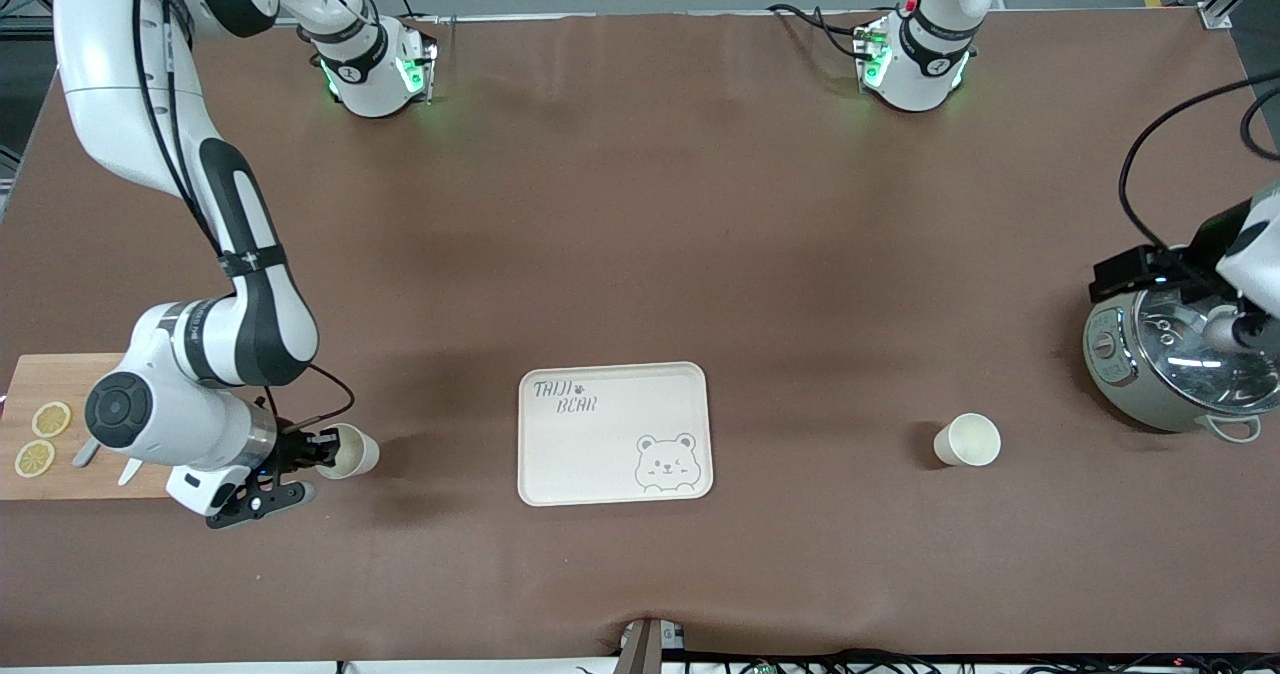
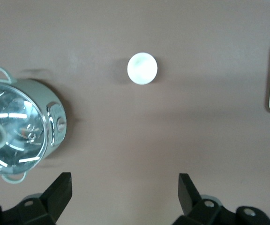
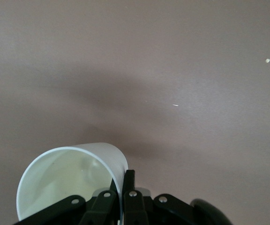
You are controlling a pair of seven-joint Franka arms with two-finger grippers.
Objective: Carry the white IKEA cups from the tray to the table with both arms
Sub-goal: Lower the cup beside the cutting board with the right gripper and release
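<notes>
1. The tray (image 1: 612, 434), cream with a bear print, lies flat on the brown tabletop (image 1: 640, 254) and serves as landmark; nothing stands on it.
2. The right pincer (image 1: 318, 456) is beside the tray toward the right arm's end of the tabletop; its fingers (image 3: 128, 190) are pressed together on the rim wall of one white cup (image 1: 347, 451), one finger inside and one outside; in the right wrist view the cup (image 3: 71, 180) shows its open mouth and pale inside.
3. The other white cup (image 1: 967, 440) stands upright on the tabletop, well apart from the tray toward the left arm's end, free of any pincer; the left wrist view shows it (image 2: 142, 68) from straight above.
4. The left pincer (image 2: 124, 190) hangs spread wide and holds nothing, over bare tabletop between that cup and a lidded pale grey-green pot (image 1: 1170, 364); the pot (image 2: 18, 129) sits farther from the tray than the cup.
5. A wooden board (image 1: 60, 424) with two lemon slices (image 1: 42, 438) lies past the right pincer, farther from the tray.
</notes>
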